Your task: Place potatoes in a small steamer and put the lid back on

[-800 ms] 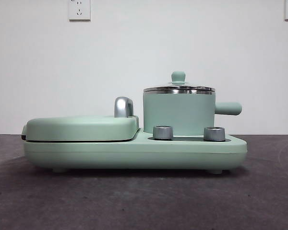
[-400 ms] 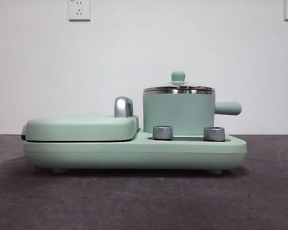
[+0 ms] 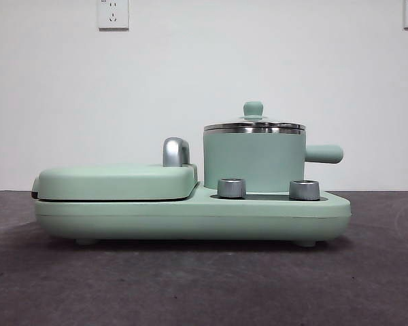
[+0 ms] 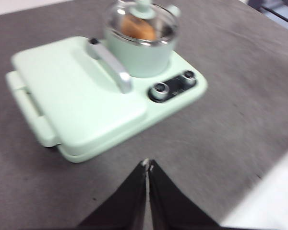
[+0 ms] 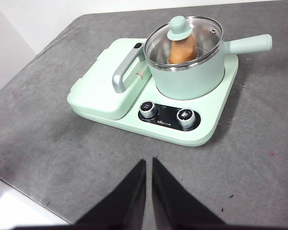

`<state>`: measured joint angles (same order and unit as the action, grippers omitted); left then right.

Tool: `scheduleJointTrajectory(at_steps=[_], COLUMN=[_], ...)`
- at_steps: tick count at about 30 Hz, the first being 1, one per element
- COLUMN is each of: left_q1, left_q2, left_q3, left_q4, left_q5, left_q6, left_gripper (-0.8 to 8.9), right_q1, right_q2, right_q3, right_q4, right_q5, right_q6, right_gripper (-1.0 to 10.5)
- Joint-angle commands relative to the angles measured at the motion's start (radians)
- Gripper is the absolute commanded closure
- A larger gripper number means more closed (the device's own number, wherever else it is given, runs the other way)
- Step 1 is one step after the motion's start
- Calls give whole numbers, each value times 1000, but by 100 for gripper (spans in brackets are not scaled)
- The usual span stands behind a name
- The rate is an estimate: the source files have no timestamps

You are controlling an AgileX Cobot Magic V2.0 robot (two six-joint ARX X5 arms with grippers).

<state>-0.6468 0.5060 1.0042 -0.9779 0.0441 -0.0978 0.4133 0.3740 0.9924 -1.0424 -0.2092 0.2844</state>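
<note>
the pot (image 3: 253, 161) stood on the right half of a mint green cooker (image 3: 190, 214), its stubby handle (image 3: 324, 153) pointing right in the front view; the lid (image 5: 184, 42) sat flat on the pot's steel rim, knob (image 3: 253, 109) up; through the lid's glass the potato (image 5: 181, 50) showed inside the pot, orange-brown and standing on end; the left wrist view, blurred, showed the same potato (image 4: 138, 28) under the lid; the left gripper (image 4: 148, 165) hung over bare table well apart from the cooker, on the side of its two dials, jaws pressed together and holding nothing; the right gripper (image 5: 149, 162) likewise hung above the table on the dial side, well clear of the pot, its jaws nearly meeting with only a thin slit between them and nothing gripped; neither gripper appeared in the front view; beside the pot lay the flat griddle cover (image 3: 115, 180) with its chrome handle (image 3: 175, 151), closed; two steel dials (image 3: 232, 187) stood in front of the pot on a dark panel; the table (image 3: 204, 285) was dark grey and lightly mottled; behind it rose a plain white wall (image 3: 204, 81) bearing a white socket (image 3: 113, 13) at upper left and part of another at the upper right corner.
</note>
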Motion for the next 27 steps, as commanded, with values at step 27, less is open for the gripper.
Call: scheduleJointTrajectory(at_steps=[27], left_q1=[545], left_q2=[-498], left_q3=[-964], left_q4=[722], left_q5=[1], left_q6=[31], left_gripper=[806], right_q1=[5], right_q2=[3], right_q3=[8], right_q4=[10], right_q5=[0], right_q6=[-11], right_gripper=[929])
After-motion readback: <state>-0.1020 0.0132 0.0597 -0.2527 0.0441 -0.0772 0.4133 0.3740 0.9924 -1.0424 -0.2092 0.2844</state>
